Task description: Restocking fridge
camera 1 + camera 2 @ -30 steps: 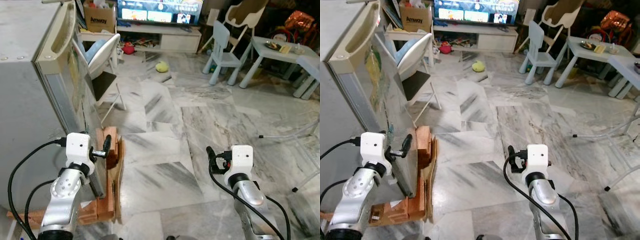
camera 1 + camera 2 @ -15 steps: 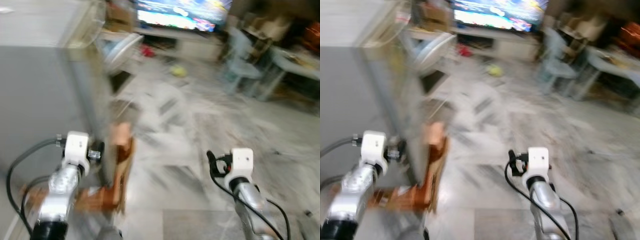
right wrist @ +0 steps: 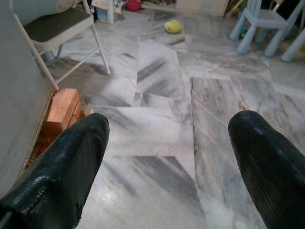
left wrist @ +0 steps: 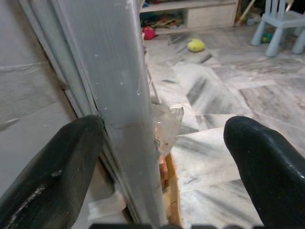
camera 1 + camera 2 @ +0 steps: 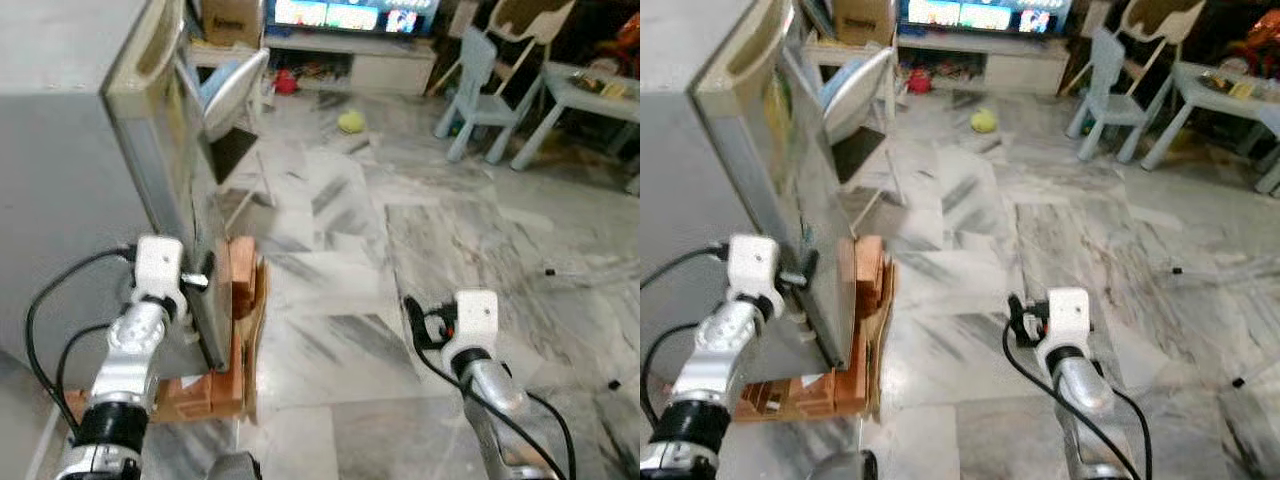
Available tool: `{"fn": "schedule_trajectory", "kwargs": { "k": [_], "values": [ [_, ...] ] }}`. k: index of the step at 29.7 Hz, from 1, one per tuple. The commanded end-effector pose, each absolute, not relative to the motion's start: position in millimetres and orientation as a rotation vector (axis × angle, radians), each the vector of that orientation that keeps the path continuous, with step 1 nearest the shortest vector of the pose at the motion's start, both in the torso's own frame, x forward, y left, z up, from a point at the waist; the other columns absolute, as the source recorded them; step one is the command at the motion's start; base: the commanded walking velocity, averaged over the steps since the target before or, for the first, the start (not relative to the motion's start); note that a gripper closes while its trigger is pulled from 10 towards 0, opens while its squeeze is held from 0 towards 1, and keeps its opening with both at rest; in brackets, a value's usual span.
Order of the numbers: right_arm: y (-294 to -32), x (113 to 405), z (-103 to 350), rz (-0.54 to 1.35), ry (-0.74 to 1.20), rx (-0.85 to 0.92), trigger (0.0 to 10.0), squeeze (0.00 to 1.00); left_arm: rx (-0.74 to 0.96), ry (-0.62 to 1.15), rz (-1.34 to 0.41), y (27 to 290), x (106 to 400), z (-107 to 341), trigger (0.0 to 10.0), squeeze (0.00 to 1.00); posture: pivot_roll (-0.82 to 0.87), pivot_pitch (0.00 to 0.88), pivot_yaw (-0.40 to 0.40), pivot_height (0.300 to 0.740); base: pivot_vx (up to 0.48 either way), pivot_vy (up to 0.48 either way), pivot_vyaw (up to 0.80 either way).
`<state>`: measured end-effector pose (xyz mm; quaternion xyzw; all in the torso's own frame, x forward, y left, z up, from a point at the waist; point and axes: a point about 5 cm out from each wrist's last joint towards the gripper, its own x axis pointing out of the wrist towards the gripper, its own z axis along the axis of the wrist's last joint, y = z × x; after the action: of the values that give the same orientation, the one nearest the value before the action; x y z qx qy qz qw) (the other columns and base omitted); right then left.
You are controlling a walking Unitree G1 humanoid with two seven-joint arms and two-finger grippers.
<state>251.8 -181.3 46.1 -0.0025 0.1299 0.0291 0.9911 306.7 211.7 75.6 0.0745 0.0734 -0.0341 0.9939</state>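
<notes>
Straddling the fridge door [image 4: 121, 95], the left claw [image 4: 162, 157] has its fingers apart, one on each side of the door's edge. That grey fridge [image 5: 60, 190] stands on bricks [image 5: 240, 285] at the robot's left. Held over marble floor [image 3: 157, 119], the right claw [image 3: 167, 162] is spread wide with nothing between its fingers.

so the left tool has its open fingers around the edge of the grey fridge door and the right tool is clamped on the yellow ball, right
Not quite. The left tool does straddle the edge of the grey metal fridge door, but the right tool holds nothing: the right wrist view shows its fingers open over bare marble floor. The small yellow ball lies on the floor far ahead of it.
</notes>
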Motion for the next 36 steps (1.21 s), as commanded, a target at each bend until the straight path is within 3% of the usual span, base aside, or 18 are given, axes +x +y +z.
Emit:
{"fn": "schedule_trajectory", "kwargs": {
  "k": [1,15,23,26,28,32,36],
  "values": [
    [-183,252,50,0.053,0.248,-0.004,10.0,0.00,0.130,0.118,-0.090,206,307,78,10.0,0.00,0.03,0.022,-0.081,0.740,0.000,0.000,0.00],
    [-182,253,52,0.066,0.248,-0.008,10.0,0.00,0.082,0.114,-0.081,195,327,86,10.0,0.00,0.02,0.023,-0.084,0.740,0.000,0.000,0.00],
    [-187,242,27,0.091,0.431,-0.097,10.0,0.00,0.060,-0.001,-0.359,122,352,120,10.0,0.00,0.03,0.021,-0.089,0.740,0.000,0.000,0.00],
    [-195,230,15,0.108,0.522,-0.105,10.0,0.00,-0.014,-0.046,-0.790,33,324,136,10.0,0.00,0.02,0.015,-0.089,0.740,0.000,0.000,0.00],
    [-195,229,14,0.123,0.540,-0.101,10.0,0.00,-0.064,-0.019,-0.918,13,309,134,10.0,0.00,0.01,0.014,-0.086,0.740,0.000,0.000,0.00],
    [-194,228,14,0.126,0.542,-0.102,10.0,0.00,-0.062,0.018,-0.911,22,311,124,10.0,0.00,0.01,0.015,-0.082,0.740,0.000,0.000,0.00],
    [-194,229,15,0.125,0.547,-0.105,10.0,0.00,-0.077,0.043,-0.769,55,325,120,10.0,0.00,0.02,0.014,-0.084,0.740,0.000,0.000,0.00]
  ]
}}
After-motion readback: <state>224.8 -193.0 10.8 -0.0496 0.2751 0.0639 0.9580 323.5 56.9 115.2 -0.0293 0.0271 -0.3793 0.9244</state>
